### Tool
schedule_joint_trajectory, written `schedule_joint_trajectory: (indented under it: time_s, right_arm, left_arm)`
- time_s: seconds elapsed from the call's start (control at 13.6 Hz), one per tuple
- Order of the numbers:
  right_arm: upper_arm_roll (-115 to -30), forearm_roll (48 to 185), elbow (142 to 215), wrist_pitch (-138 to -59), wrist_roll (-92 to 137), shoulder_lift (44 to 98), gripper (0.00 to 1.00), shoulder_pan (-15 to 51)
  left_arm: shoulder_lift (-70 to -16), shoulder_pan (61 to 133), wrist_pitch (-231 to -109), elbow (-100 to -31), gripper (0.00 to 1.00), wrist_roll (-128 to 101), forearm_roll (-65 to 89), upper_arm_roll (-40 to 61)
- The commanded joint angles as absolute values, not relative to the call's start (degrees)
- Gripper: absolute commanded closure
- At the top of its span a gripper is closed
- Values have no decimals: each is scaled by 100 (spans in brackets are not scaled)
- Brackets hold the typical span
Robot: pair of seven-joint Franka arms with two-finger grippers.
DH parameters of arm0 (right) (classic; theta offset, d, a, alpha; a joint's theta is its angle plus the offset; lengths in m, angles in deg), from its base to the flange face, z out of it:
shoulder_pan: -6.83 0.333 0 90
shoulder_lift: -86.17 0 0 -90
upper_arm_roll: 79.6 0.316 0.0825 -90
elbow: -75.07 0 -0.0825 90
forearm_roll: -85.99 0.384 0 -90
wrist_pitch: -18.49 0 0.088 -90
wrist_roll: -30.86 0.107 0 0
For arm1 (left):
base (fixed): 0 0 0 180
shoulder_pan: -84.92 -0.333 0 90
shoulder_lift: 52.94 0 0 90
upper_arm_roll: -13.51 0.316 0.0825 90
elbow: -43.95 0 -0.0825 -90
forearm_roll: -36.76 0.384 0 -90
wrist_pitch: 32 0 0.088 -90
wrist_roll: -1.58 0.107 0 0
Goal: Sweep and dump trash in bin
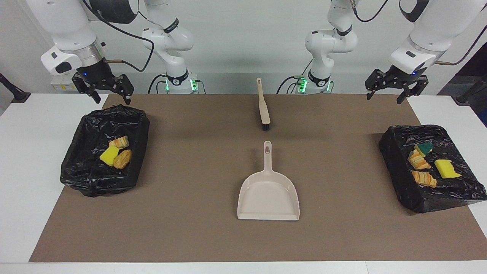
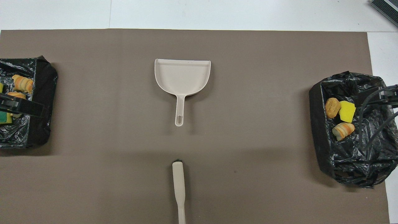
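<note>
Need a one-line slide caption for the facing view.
Trash sits in both lined bins; dustpan and brush lie unused mid-table.

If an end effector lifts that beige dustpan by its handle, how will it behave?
The dustpan looks like thin moulded plastic, so probably stiff and light. Its wide, empty tray sits well away from the slim handle, so gripped near the handle's end it may droop tray-first. Lying flat on the brown mat, it would likely slide if pushed, not tip or roll.
</note>
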State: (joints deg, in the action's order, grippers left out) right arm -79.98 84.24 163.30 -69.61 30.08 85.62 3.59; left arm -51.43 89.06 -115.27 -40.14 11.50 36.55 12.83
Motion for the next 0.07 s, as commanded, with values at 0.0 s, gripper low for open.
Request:
schedule_joint_trajectory:
  time_s: [0.0]
  right_arm:
    - [-7960,8432,16358,-6948,2911,8617,0,287]
  left_arm:
    - [-5119,8869,-11382,-3848,0,1221,3702,1236]
